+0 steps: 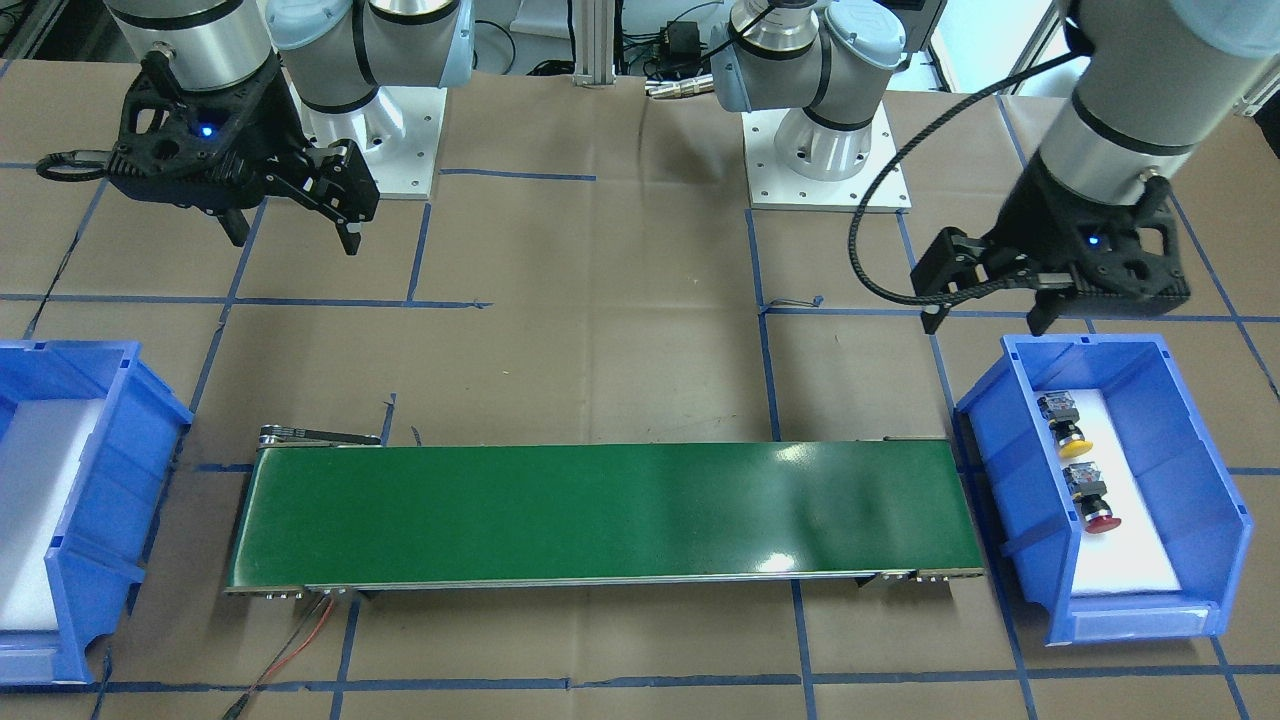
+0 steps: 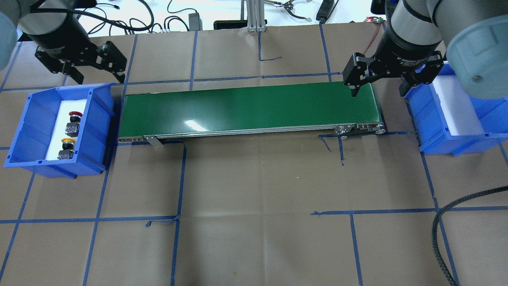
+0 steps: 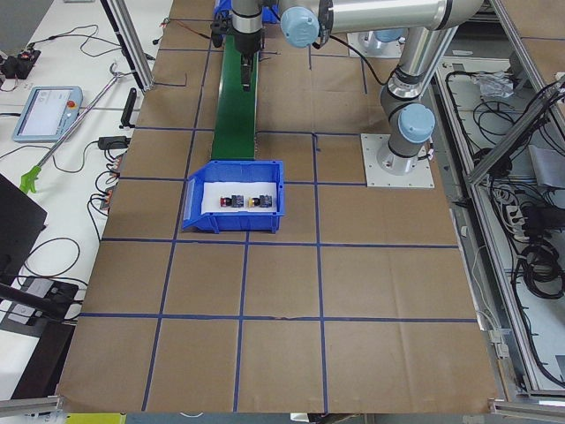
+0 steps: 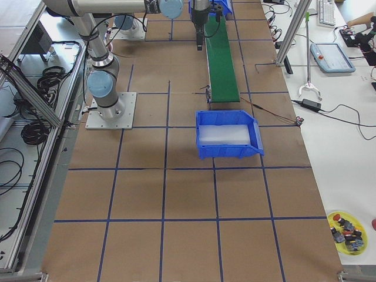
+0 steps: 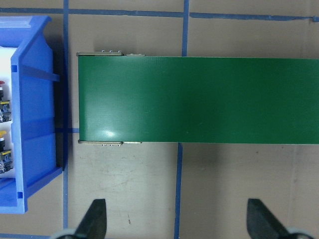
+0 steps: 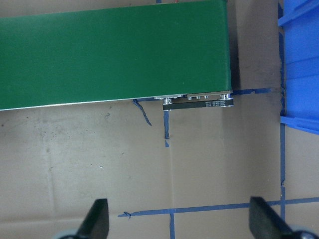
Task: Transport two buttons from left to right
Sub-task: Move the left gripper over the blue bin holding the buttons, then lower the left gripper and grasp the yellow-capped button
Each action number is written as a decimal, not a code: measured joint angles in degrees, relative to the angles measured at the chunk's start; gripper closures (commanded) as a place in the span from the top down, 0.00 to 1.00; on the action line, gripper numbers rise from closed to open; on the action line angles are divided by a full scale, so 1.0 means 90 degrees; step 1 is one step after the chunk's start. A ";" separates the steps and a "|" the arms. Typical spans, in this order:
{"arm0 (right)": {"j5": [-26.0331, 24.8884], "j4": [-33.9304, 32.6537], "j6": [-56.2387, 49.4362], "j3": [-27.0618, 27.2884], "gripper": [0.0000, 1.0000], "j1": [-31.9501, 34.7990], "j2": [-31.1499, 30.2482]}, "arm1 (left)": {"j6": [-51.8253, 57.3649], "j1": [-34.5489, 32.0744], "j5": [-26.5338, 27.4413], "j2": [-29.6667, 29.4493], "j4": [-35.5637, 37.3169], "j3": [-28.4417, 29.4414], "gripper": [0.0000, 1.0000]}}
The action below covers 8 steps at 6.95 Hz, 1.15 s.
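The yellow-capped button [image 2: 66, 142] and the red-capped button [image 2: 74, 115] lie on white foam in the blue bin [image 2: 24, 131] at the robot's left. They also show in the front view, yellow [image 1: 1070, 428] and red [image 1: 1097, 508]. My left gripper [image 2: 99, 77] hovers open and empty over the table beyond that bin's far edge; it shows in the front view [image 1: 985, 322] and the left wrist view [image 5: 178, 221]. My right gripper [image 2: 379, 93] is open and empty above the table beside the right end of the conveyor, also in the front view [image 1: 295, 240].
A green conveyor belt [image 2: 250, 109] lies between the two bins. A blue bin [image 2: 432, 131] with only white foam in it stands at the right. A black cable [image 2: 440, 222] loops at the near right of the table.
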 measured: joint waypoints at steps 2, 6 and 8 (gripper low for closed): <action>0.0002 -0.0002 0.0007 -0.0011 1.00 0.0000 -0.0011 | 0.1186 0.1191 0.0005 -0.0099 0.0050 -0.0013 1.00; 0.0001 -0.0004 0.0004 -0.0008 1.00 0.0000 0.0023 | 0.2649 0.2579 -0.0040 -0.0673 0.0596 -0.0042 0.99; -0.0004 -0.0003 0.0002 -0.0021 1.00 0.0000 0.0005 | 0.2769 0.2704 -0.0069 -0.0846 0.1043 -0.0409 0.99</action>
